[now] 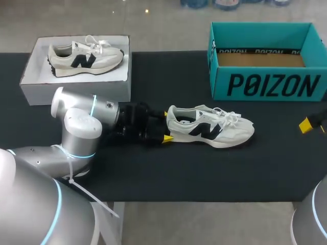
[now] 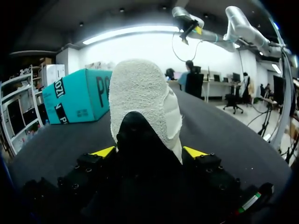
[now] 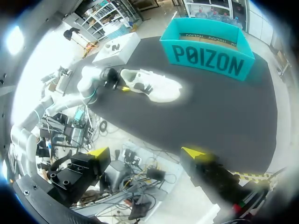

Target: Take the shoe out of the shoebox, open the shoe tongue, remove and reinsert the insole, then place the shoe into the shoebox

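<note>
Here's the shoe (image 1: 209, 127), out on the black table (image 1: 153, 173), lying on its sole near the middle with the toe pointing toward the robot's right side. The left arm (image 1: 76, 127) comes in low across the tabletop, and the left gripper (image 1: 166, 131) is right on the heel. One yellow tip shows on the near side of the heel.

The left wrist view makes it plain. The left gripper (image 2: 148, 151) has a yellow-tipped finger on each side of the dark heel, pinching the shoe (image 2: 140, 93) from both sides. The pale fuzzy heel collar rises straight ahead of the fingers. Past it and off to one side stands the teal shoebox (image 2: 77, 95).

From above, the teal shoebox (image 1: 265, 61) sits at the far right of the table, upright and open-topped, with its brown floor showing. It is well apart from the shoe, and its tall front wall faces the robot.

Over at the far left is a white box (image 1: 30, 76) with a second shoe (image 1: 87, 56) lying in it, toe to the right. It is near the left arm's elbow but not touching it.

The right gripper (image 1: 308, 124) hangs at the table's right edge, well away from the shoe. Its own camera shows the right gripper (image 3: 146, 152) with fingers spread wide apart, out past the table's edge. Beyond it lie the shoe (image 3: 152, 85), the teal shoebox (image 3: 208, 51) and the white box (image 3: 117, 49).
</note>
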`<state>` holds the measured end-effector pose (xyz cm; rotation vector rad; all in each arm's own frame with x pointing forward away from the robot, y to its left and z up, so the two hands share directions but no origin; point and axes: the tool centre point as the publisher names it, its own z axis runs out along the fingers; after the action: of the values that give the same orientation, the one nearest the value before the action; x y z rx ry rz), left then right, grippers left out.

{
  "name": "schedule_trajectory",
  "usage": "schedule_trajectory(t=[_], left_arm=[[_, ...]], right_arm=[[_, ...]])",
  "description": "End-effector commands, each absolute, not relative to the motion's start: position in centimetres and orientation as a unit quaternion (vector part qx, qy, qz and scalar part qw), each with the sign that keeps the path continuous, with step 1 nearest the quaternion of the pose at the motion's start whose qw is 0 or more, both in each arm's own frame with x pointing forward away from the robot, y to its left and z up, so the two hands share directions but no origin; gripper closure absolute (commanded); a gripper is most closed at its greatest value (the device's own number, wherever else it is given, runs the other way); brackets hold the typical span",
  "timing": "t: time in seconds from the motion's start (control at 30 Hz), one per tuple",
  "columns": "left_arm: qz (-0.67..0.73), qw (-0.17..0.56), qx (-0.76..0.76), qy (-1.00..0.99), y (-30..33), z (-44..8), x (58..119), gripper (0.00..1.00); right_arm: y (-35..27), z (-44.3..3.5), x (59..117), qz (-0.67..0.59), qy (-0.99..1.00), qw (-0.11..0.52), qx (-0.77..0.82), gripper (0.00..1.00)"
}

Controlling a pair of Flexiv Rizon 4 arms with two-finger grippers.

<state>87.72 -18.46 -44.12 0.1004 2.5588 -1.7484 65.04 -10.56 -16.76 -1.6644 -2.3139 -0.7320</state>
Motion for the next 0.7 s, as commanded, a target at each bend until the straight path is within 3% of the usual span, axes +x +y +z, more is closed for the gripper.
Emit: schedule_trajectory(t=[0.03,0.27,0.5,0.7], left_arm=[[-0.563,0.019,0.033,0.826,-18.8,-44.6,88.0,1.00],[-0.563,0.019,0.033,0.826,-18.8,-44.6,88.0,1.00],[-0.563,0.019,0.033,0.826,-18.8,-44.6,88.0,1.00],[-0.563,0.019,0.033,0.826,-18.8,-44.6,88.0,1.00]], right_arm=[[-10.5,-16.8,65.2,-0.246,-0.783,0.100,-0.563,0.00],[-10.5,-16.8,65.2,-0.246,-0.783,0.100,-0.563,0.00],[-2.9,-15.7,66.9,-0.192,-0.776,0.019,-0.600,0.00],[1.5,-16.0,68.9,-0.089,-0.748,-0.087,-0.652,0.00]])
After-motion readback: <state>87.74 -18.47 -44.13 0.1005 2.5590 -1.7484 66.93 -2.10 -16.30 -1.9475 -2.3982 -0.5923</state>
